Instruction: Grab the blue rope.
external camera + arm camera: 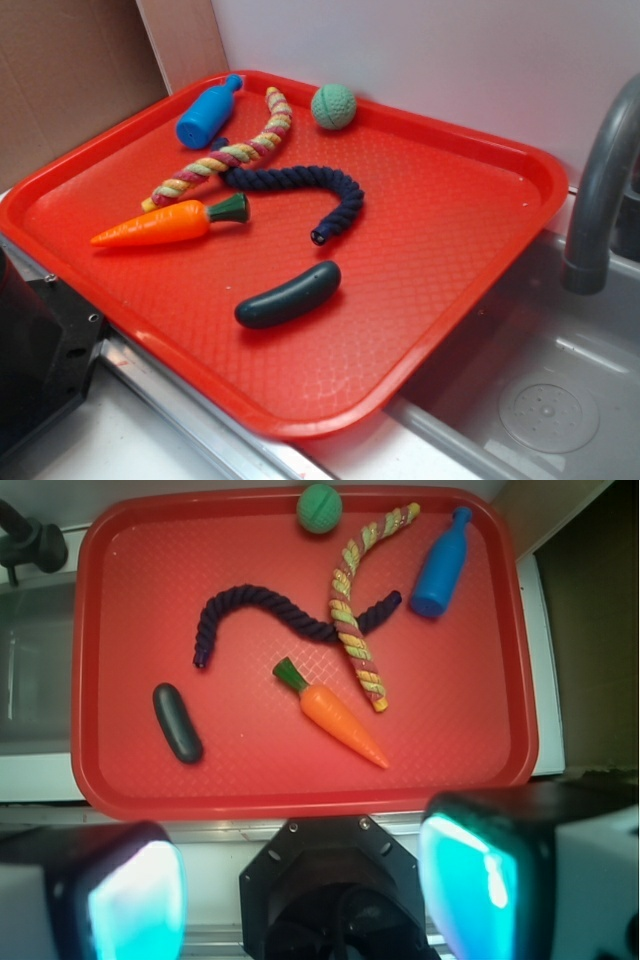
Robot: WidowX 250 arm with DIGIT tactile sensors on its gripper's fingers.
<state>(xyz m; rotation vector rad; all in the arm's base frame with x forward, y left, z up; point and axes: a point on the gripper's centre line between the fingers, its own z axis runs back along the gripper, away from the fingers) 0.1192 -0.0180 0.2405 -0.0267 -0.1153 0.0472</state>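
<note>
Hand (300,885): seen only in the wrist view, at the bottom edge; two fingers (135,900) are spread wide apart with nothing held between them. It is held high above the near rim of the tray, well apart from everything on it.
Landmark: a red plastic tray (480,240) with a textured floor and raised rim; all places below are given relative to it.
Blue rope (335,195): laid flat near the middle of the tray in a loose curve, untouched. One cut end is pointed toward the tray's open middle; the other end is passed under the braided rope and shows again beside the bottle.
Braided rope (235,155): yellow, pink and green, laid across the blue rope in the tray's bottle-side half.
Carrot (165,225): orange with a green top, laid toward the tray's near rim in the wrist view, just beside the braided rope's end.
Bottle (207,112): bright blue, laid on its side near a far corner of the tray.
Ball (333,105): green, set by the tray's far rim.
Cucumber (288,295): dark green, laid alone on the tray's sink side.
Sink (545,400): grey basin just beside the tray, with a dark faucet (600,180) over it.
</note>
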